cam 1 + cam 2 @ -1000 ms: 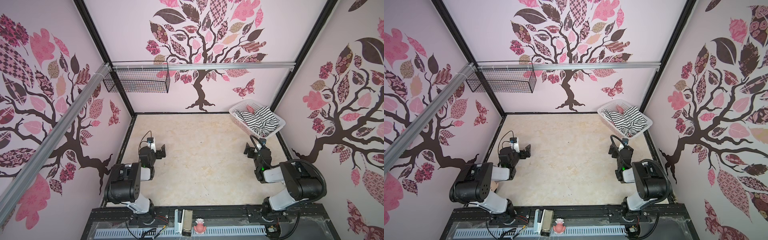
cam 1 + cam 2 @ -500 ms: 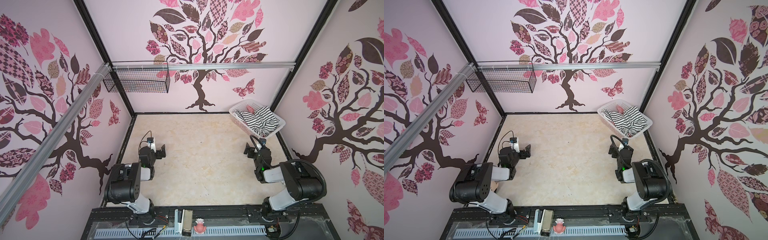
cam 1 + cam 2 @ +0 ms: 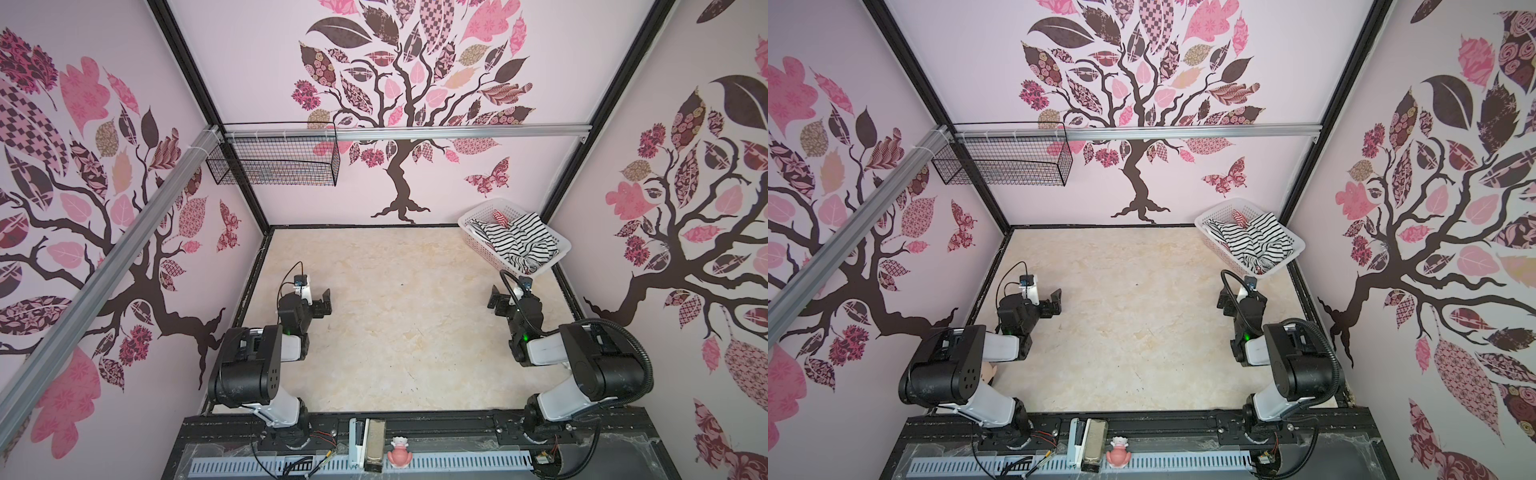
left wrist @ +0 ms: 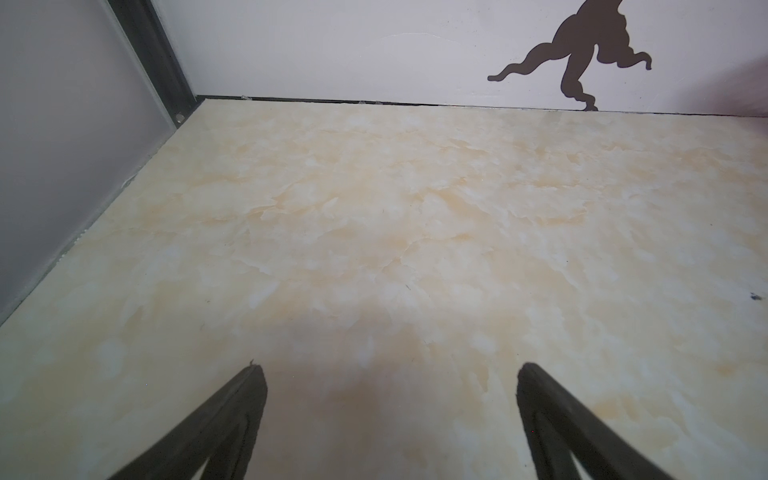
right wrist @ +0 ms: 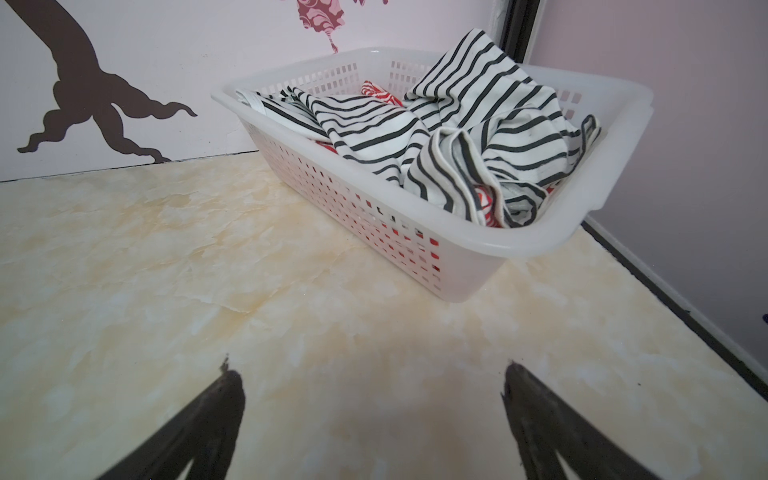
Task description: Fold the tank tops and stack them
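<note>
We find both tank tops crumpled in the white perforated plastic basket (image 5: 374,216) at about one o'clock on the marbled beige surface (image 3: 395,332). The soft black-and-white striped tank top (image 5: 478,137) is heaped uppermost, and the red-and-white striped tank top (image 5: 376,92) is mostly buried beneath it. Our left tool (image 4: 388,368) and right tool (image 5: 369,365) both stand wide and empty over bare surface, with the basket at the right tool's twelve o'clock. We judge two risks: a deep pinch lifting both tangled tops together, and snagged fabric dragging or tipping the light basket.
</note>
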Robot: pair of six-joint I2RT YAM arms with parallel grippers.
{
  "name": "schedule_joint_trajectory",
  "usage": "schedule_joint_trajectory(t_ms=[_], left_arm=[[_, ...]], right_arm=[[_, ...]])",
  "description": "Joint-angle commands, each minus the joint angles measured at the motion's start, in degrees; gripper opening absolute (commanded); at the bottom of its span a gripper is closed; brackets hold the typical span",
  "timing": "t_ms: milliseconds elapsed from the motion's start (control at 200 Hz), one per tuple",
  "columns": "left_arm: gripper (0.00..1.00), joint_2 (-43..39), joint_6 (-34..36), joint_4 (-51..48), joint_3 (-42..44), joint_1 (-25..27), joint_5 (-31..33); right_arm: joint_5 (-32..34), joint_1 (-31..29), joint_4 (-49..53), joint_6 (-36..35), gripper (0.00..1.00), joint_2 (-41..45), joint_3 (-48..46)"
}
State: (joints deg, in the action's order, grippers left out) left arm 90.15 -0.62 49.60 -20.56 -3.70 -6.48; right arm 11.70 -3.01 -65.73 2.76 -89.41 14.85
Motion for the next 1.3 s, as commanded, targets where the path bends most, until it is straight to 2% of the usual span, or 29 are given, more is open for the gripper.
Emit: schedule_joint_trajectory(t_ms=[0,270,340,405,510,585,600,640,700,745,835,910,1005,1121,1296], left_arm=[[0.98,-0.9,0.3,0.4,-1.3,0.0,0.3],[0.97,-1.1,-0.5,0.7,-1.2,-0.4,0.0],[0.97,-2.0,-0.9,-0.6,-1.9,-1.0,-0.3],[0.97,-4.5,-1.3,-6.2,-4.3,-1.0,-0.7],[0.98,-8.7,-0.7,-29.8,-14.5,-1.7,-1.1],[0.98,-7.8,1.2,-45.5,-23.2,-1.9,-2.8],[0.97,-7.4,1.8,-47.9,-24.8,-1.9,-3.2],[0.96,-6.4,2.6,-53.3,-28.3,-1.9,-3.9],[0.95,-4.6,1.4,-58.6,-32.7,-2.0,-4.2],[0.95,-3.3,2.3,-64.5,-36.6,-2.0,-5.7],[0.90,-1.8,3.4,-72.1,-41.7,-2.0,-11.8],[0.88,-2.5,4.1,-74.9,-43.3,-1.3,-17.3],[0.87,-4.5,5.4,-77.7,-44.1,1.6,-18.6],[0.86,-6.6,6.8,-79.9,-44.1,5.1,-18.2],[0.83,-7.5,7.6,-82.1,-42.9,7.7,-19.3]], right_arm=[[-0.4,-0.3,-1.0,0.0,1.00,-0.2,1.5],[-0.4,-0.4,-1.5,0.0,0.99,0.2,1.0],[1.3,-0.5,-2.0,0.2,1.00,2.1,0.8],[4.4,-0.6,10.6,1.9,1.00,7.9,4.3],[9.8,-0.5,37.6,9.5,1.00,13.0,15.3],[16.7,-0.5,56.2,20.9,1.00,12.6,25.9],[18.6,-0.5,62.4,25.2,1.00,12.1,29.6],[19.5,-0.4,72.7,31.0,1.00,10.9,36.5],[18.1,-0.4,86.1,31.0,0.99,8.2,48.0],[17.5,-0.4,91.2,29.9,1.00,6.3,53.9],[13.0,2.8,92.2,26.4,1.00,4.1,60.1],[1.9,9.1,93.9,26.3,1.00,0.4,66.3],[-8.0,15.7,100.2,27.0,1.00,-8.3,77.4],[-10.7,18.7,104.6,26.0,0.98,-17.7,87.7],[-14.5,20.2,102.5,25.0,0.91,-26.4,94.0]])
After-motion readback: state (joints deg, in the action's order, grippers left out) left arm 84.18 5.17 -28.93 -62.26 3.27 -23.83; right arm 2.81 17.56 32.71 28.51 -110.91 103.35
